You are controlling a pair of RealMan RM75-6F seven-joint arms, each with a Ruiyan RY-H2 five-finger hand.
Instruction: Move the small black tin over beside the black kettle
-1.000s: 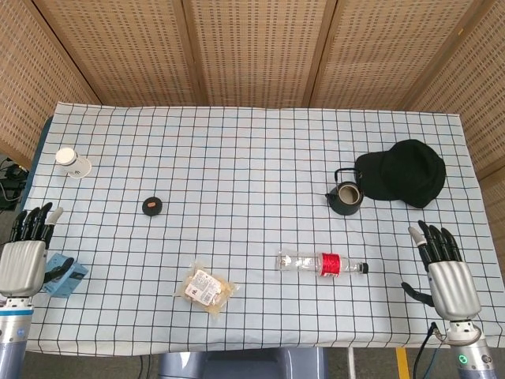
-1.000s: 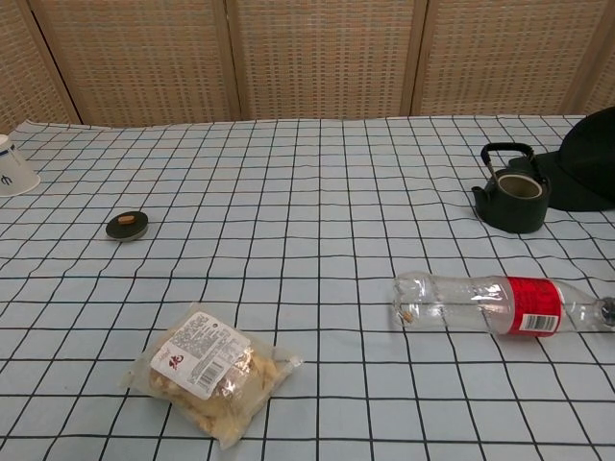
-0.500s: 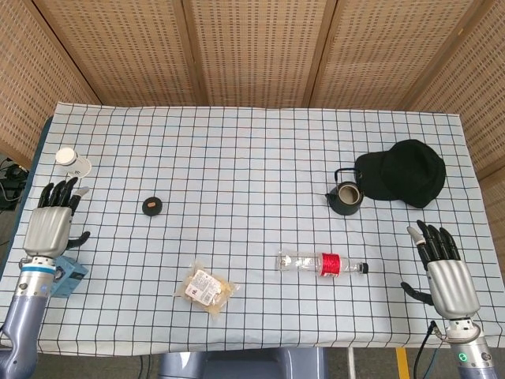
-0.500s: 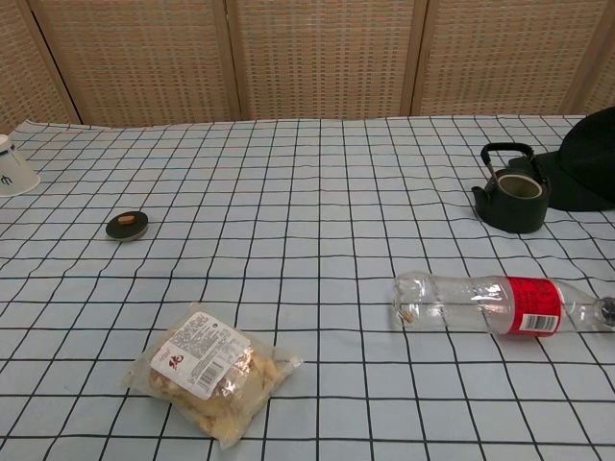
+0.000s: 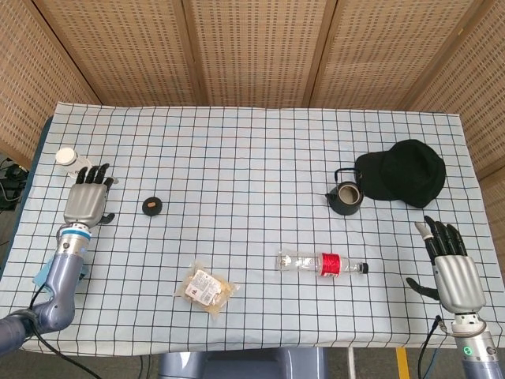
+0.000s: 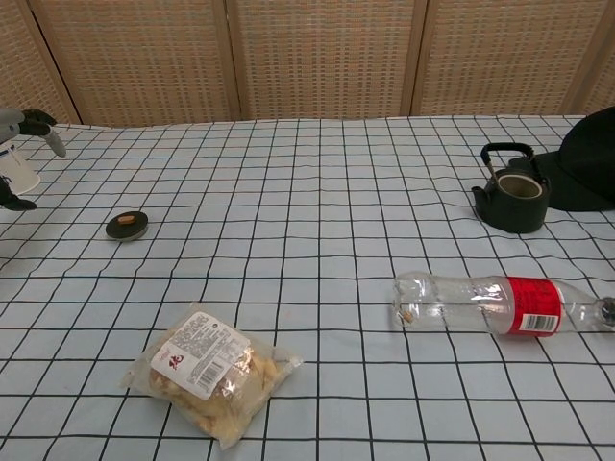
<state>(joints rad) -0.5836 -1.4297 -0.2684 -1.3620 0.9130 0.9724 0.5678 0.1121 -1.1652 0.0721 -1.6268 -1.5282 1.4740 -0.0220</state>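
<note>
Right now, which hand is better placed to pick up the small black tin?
Left. The left hand is open just beside the small black tin; the right hand hovers at the table's near right side.

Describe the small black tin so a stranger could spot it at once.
On the checked tablecloth, look to its left half, just right of the left robot hand. The small black tin is a low round disc with a black top and a small brown knob, far flatter than the white cup beyond it.

Left robot hand and right robot hand both hover empty, fingers extended and apart.
</note>
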